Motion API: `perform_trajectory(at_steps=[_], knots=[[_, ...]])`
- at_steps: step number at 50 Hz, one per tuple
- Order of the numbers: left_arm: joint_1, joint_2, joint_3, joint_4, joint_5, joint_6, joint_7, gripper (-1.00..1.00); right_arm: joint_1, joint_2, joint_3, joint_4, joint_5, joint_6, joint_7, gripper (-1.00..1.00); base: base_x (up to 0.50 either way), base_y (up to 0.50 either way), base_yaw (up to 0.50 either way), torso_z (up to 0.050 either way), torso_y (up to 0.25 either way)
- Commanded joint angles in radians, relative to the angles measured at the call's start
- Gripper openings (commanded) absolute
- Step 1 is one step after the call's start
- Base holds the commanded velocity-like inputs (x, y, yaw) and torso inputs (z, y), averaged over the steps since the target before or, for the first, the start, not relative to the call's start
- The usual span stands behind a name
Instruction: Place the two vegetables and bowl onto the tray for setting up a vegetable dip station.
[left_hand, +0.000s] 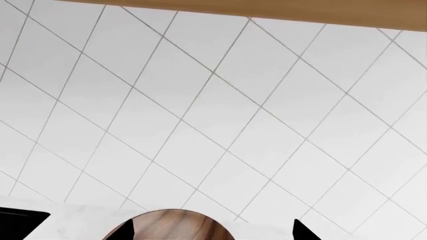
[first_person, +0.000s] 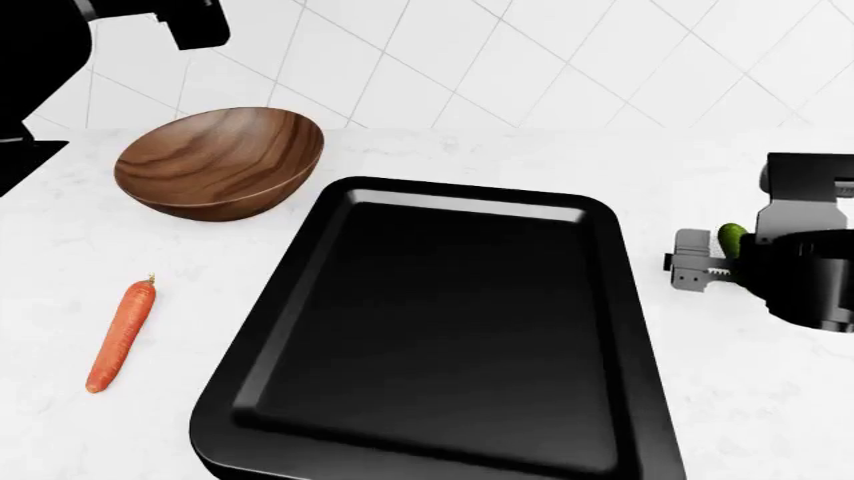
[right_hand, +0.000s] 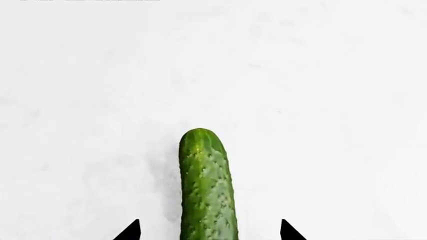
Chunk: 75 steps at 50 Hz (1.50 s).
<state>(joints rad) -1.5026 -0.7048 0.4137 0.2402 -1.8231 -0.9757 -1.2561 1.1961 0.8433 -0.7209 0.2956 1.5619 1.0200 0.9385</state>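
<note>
The wooden bowl sits on the counter behind the tray's left corner, and its rim shows between my left gripper's tips. My left gripper is open, held above the bowl and facing the wall. The orange carrot lies on the counter left of the black tray, which holds nothing. The green cucumber lies on the counter right of the tray, and only its tip peeks out in the head view. My right gripper is open, one fingertip on each side of the cucumber with a gap to both.
A black sink edge lies at the far left of the white marble counter. A white tiled wall backs the counter, with a wooden cabinet strip above it.
</note>
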Motion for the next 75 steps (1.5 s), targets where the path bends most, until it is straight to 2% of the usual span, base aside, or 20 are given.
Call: perform_trajectory(at_steps=[1, 6, 7, 22, 43, 61, 75], knots=[[-0.002, -0.001, 0.004, 0.002, -0.002, 0.002, -0.001, 1.00, -0.039, 0.008, -0.020, 0.010, -0.005, -0.001, 0.001, 1.00, 0.00, 0.00, 0.00, 0.000, 0.000], [-0.001, -0.003, 0.005, 0.003, -0.001, 0.004, 0.000, 1.00, -0.043, 0.007, -0.025, 0.010, -0.010, -0.001, -0.001, 1.00, 0.00, 0.00, 0.00, 0.000, 0.000], [-0.002, -0.002, 0.005, 0.003, -0.002, 0.004, 0.000, 1.00, -0.046, 0.007, -0.023, 0.007, -0.009, -0.007, 0.001, -1.00, 0.00, 0.00, 0.00, 0.000, 0.000], [-0.003, -0.007, 0.007, 0.003, -0.006, 0.009, -0.002, 1.00, -0.001, 0.012, -0.023, -0.032, 0.010, 0.035, 0.032, -1.00, 0.00, 0.00, 0.00, 0.000, 0.000], [-0.003, -0.015, 0.009, 0.001, -0.008, 0.017, -0.003, 1.00, 0.285, 0.009, 0.006, -0.139, 0.140, 0.237, 0.101, -1.00, 0.00, 0.00, 0.00, 0.000, 0.000], [-0.005, -0.018, 0.015, 0.000, -0.005, 0.019, 0.002, 1.00, 0.304, -0.070, 0.031, -0.207, 0.313, 0.228, 0.130, -1.00, 0.00, 0.00, 0.00, 0.000, 0.000], [-0.007, -0.019, 0.020, 0.000, -0.004, 0.022, 0.003, 1.00, 0.278, -0.101, 0.008, -0.217, 0.299, 0.218, 0.117, -1.00, 0.00, 0.00, 0.00, 0.000, 0.000]])
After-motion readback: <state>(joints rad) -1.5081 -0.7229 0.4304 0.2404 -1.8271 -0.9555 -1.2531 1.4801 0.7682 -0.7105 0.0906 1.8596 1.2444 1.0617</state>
